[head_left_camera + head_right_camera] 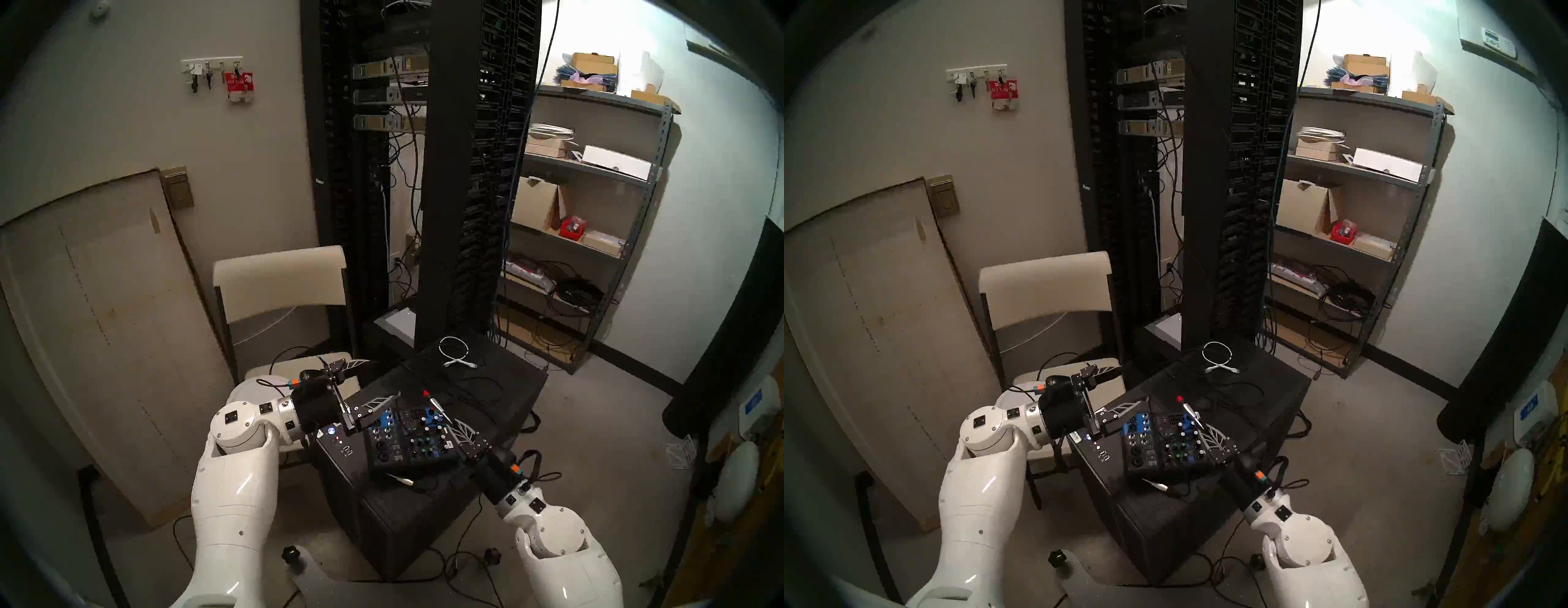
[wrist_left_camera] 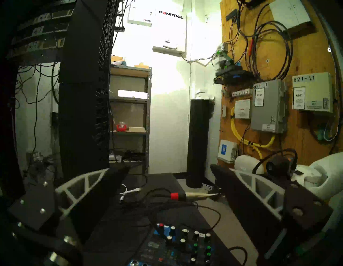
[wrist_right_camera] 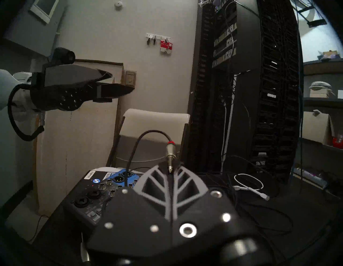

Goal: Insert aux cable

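Note:
The aux cable ends in a silver plug (image 1: 433, 404) with a red collar (image 3: 170, 143). My right gripper (image 1: 450, 421) is shut on the plug's metal tip, seen in the right wrist view (image 3: 169, 169). The plug sticks up and away from me, tilted, over the far right edge of the small black and blue mixer (image 1: 407, 443). The black cable loops from the collar down behind the mixer. My left gripper (image 1: 382, 378) is open and empty, hovering above the mixer's left side. Its view shows the plug (image 2: 196, 195) between its spread fingers (image 2: 83, 185).
The mixer (image 3: 104, 187) sits on a black case (image 1: 500, 382). A silver-and-black plug (image 1: 403, 479) lies in front of the mixer. A white coiled cable (image 1: 454, 350) lies at the case's far end. A chair (image 1: 280, 271) and a tall server rack (image 1: 445, 170) stand behind.

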